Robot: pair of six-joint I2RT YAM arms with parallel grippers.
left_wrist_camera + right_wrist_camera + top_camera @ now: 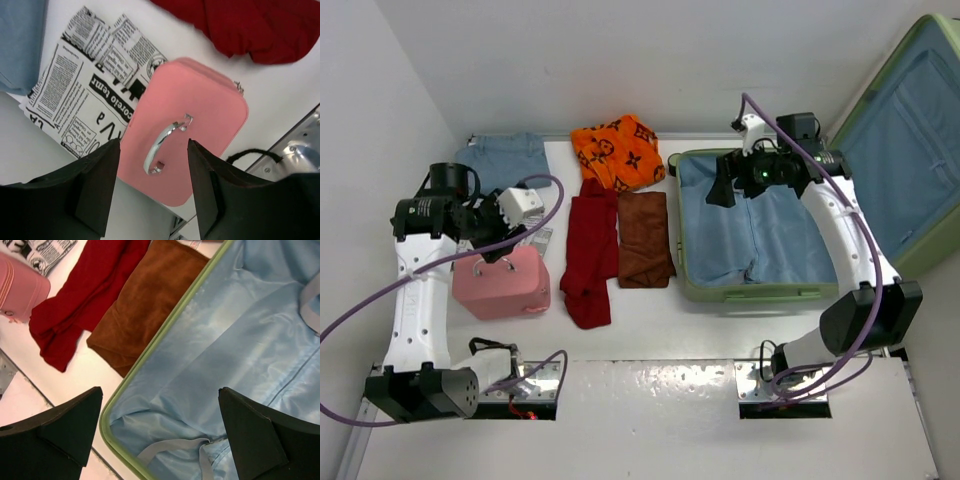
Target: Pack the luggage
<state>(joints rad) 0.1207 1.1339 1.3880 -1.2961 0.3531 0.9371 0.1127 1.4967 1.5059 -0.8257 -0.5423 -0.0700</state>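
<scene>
Pink case (210, 115) left of the luggage (750, 293) sits under the part-open, empty left gripper (152, 150); closing off-centre could miss its slim metal handle (162, 145).

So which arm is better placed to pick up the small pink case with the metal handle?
Left. The left hand, open, hovers directly above the small pink hard case, with its metal handle below the jaws. The right hand, also open, is over the light-green hard-shell suitcase.
</scene>
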